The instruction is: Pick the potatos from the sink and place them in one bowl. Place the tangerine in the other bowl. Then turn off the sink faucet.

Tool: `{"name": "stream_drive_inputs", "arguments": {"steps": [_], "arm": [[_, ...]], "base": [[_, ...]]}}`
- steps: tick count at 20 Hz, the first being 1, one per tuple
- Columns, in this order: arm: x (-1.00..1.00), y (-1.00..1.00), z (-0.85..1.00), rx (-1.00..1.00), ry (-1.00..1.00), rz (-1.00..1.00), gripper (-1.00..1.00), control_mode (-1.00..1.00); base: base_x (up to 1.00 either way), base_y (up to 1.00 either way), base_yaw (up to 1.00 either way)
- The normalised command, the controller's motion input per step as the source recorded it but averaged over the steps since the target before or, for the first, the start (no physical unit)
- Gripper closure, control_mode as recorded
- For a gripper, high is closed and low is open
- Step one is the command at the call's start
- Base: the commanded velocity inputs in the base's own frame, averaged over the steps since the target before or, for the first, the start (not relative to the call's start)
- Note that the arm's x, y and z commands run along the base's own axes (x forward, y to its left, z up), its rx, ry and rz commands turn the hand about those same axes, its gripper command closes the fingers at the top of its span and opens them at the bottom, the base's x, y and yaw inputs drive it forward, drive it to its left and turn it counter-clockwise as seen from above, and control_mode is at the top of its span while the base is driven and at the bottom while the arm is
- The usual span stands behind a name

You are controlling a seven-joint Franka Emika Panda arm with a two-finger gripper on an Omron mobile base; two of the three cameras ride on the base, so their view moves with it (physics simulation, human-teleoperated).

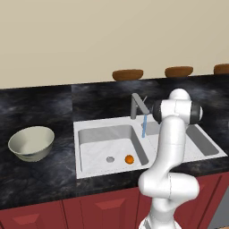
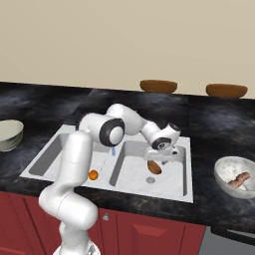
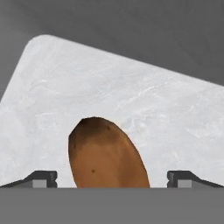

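Note:
A brown potato (image 3: pixel 107 157) lies on the floor of the right basin of the white sink (image 2: pixel 189 172), near its drain (image 2: pixel 150 180). My gripper (image 2: pixel 155 160) hangs straight over the potato (image 2: pixel 155 168), open, with one fingertip (image 3: pixel 43 178) on each side and not touching it. A second, reddish potato (image 2: pixel 238 180) rests in the grey bowl (image 2: pixel 224 172) on the right counter. The tangerine (image 1: pixel 129 159) sits in the left basin beside that basin's own drain. The cream-green bowl (image 1: pixel 31 143) stands on the left counter. Water (image 1: pixel 144 126) runs from the faucet (image 1: pixel 138 105).
Flat brown ovals (image 1: pixel 127 74) (image 1: pixel 179 71) sit along the back of the dark counter. My arm (image 2: pixel 124 127) arches over the divider between the basins. Red cabinet fronts (image 1: pixel 103 208) run below the counter's front edge.

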Motion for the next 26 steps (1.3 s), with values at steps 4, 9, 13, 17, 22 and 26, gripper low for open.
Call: {"name": "stream_drive_inputs", "arguments": {"steps": [4,9,13,17,22,26], "arm": [[0.03,0.00,-0.23,0.00,0.00,0.00,-1.00,-1.00],[0.00,0.00,-0.21,0.00,0.00,0.00,-1.00,-1.00],[0.00,0.00,-0.23,0.00,0.00,0.00,-1.00,-1.00],[-0.01,0.00,-0.30,0.00,0.01,0.00,-1.00,-1.00],[-0.10,0.00,-0.40,0.00,0.04,0.00,-1.00,-1.00],[-0.20,0.00,-0.49,-0.01,0.06,0.00,-1.00,-1.00]], "base": [[0.00,0.00,0.00],[0.00,0.00,0.00],[0.00,0.00,0.00],[0.00,0.00,0.00],[0.00,0.00,0.00],[0.00,0.00,0.00]]}}
